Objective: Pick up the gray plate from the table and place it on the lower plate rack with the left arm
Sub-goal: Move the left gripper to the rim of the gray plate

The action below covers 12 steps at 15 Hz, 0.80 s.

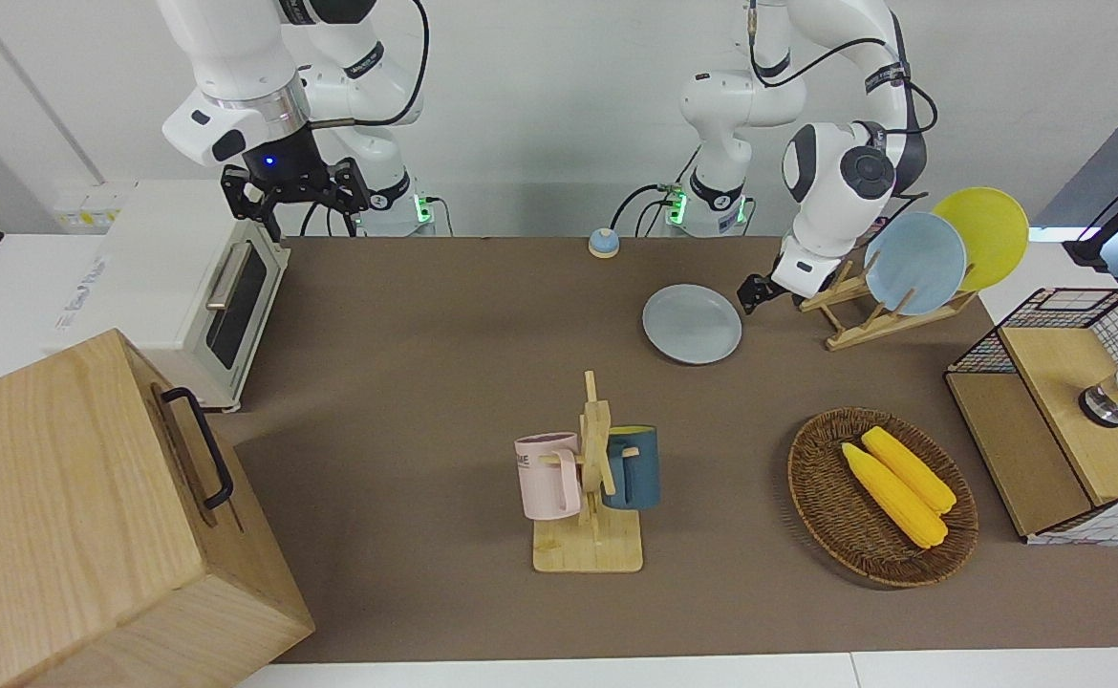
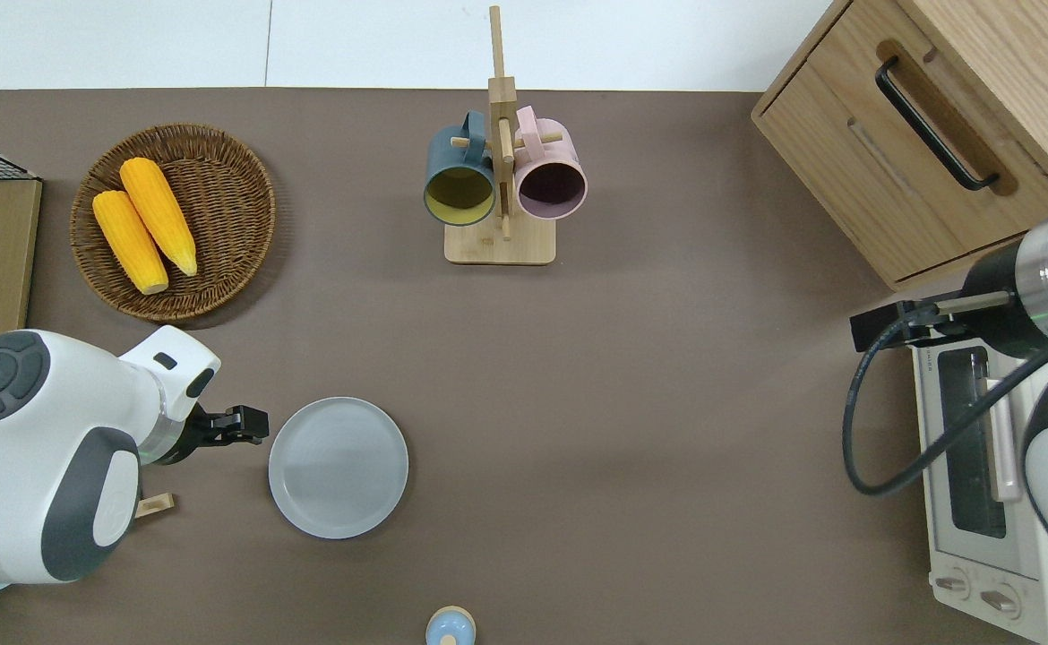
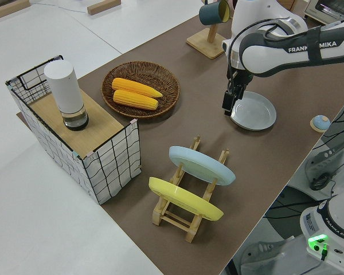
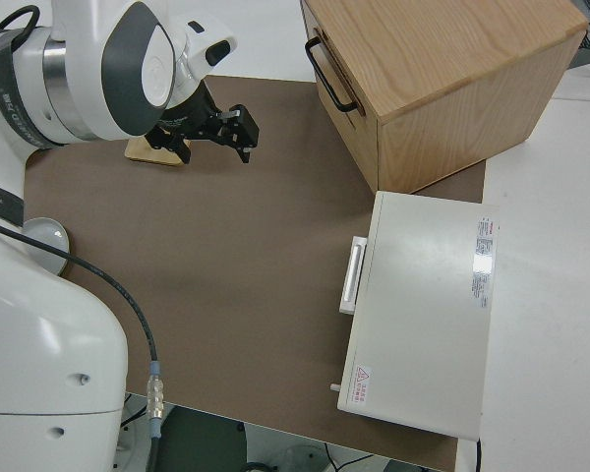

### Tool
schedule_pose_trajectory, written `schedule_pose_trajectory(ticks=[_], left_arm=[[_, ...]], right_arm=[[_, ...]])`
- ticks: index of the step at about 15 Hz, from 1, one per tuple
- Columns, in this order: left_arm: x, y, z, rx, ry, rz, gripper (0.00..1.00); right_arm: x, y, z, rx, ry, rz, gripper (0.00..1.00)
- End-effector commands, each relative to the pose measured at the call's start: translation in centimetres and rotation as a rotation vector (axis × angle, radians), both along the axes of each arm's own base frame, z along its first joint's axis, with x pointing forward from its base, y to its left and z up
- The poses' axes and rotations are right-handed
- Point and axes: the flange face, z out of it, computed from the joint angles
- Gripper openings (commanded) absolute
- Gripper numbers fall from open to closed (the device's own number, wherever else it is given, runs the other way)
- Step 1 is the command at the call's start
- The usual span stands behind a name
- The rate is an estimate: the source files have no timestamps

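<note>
Now the gray plate (image 2: 338, 467) lies flat on the table (image 2: 667, 403), between the lower plate rack (image 1: 865, 315) and table centre. Left gripper (image 2: 251, 425) sits just beside its rim, finger gap unreadable. Rack already holds a light blue plate (image 1: 914, 263) and yellow plate (image 1: 984, 232). Right arm parked.

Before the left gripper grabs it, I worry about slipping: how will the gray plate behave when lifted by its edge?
The gray plate looks stiff, so it should lift whole. Its rim is shallow and smooth, lying flat on the table, so the left gripper may find little to catch. It probably slides rather than tips if nudged.
</note>
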Motion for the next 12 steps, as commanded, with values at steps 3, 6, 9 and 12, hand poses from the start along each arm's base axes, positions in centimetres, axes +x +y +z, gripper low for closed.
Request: schedule_pose_trajectory(ticks=[3, 6, 9, 12], left_arm=[[-0.5, -2.5, -5.1, 0.014, 0.052, 0.038, 0.99], [-0.8, -3.0, -6.9, 0.018, 0.104, 0.024, 0.99], [-1.2, -3.2, -7.8, 0.023, 0.14, 0.014, 0.99], [-1.3, -3.2, -9.2, 0.025, 0.166, 0.018, 0.98]], right_arm=[[-0.2, -0.1, 0.4, -0.003, 0.002, -0.014, 0.983], [-0.2, -0.1, 0.4, -0.002, 0.004, -0.014, 0.983], [-0.2, -0.1, 0.4, -0.002, 0.004, -0.014, 0.983], [-0.2, -0.1, 0.4, -0.003, 0.002, -0.014, 0.983]])
